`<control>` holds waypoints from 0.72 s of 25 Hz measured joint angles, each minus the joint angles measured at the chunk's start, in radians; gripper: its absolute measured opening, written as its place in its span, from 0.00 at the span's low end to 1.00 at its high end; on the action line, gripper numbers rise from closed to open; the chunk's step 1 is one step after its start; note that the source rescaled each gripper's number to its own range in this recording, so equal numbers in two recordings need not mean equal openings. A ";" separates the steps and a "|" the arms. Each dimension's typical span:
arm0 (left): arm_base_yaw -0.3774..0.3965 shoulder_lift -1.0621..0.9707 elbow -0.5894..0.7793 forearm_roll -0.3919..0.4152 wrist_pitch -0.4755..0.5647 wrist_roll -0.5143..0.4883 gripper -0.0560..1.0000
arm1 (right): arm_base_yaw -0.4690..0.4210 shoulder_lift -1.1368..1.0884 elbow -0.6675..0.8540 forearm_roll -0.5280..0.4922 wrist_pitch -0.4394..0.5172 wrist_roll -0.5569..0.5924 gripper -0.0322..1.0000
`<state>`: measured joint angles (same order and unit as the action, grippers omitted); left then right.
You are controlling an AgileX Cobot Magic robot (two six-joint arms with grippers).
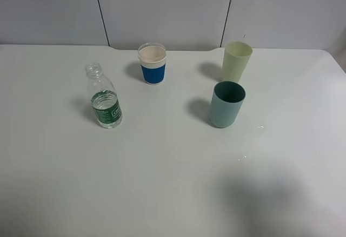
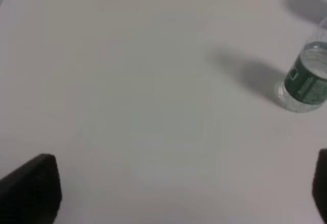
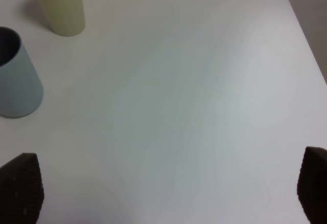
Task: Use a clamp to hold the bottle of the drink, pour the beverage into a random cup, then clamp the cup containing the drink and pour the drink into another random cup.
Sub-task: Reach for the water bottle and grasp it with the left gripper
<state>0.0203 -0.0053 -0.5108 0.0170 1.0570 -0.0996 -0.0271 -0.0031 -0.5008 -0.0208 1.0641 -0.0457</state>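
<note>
Step in hand: grasp the bottle. Nothing is held.
Worktop (image 1: 162, 183) has everything upright. Bottle (image 1: 104, 99), cap off and partly full, stands toward the left edge, well apart from the cups. Pale yellow cup (image 1: 237, 60) and blue-sleeved cup (image 1: 152, 64) sit near the far edge, teal cup (image 1: 226, 105) just in front of the yellow. Left tool (image 2: 176, 185) and right tool (image 3: 167, 185) are both spread, pinching nothing. I'd go in with the left, level, on the label band, with a light squeeze: thin wall and open neck probably mean an easy spill.
</note>
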 joint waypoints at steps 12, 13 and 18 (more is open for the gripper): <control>0.000 0.000 0.000 0.000 0.000 0.000 1.00 | 0.000 0.000 0.000 0.000 0.000 0.000 1.00; 0.000 0.000 0.000 0.000 0.000 0.000 1.00 | 0.000 0.000 0.000 0.000 0.000 0.000 1.00; 0.000 0.017 0.000 0.000 0.000 0.000 1.00 | 0.000 0.000 0.000 0.000 0.000 0.000 1.00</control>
<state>0.0203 0.0120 -0.5108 0.0170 1.0570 -0.0996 -0.0271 -0.0031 -0.5008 -0.0208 1.0641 -0.0457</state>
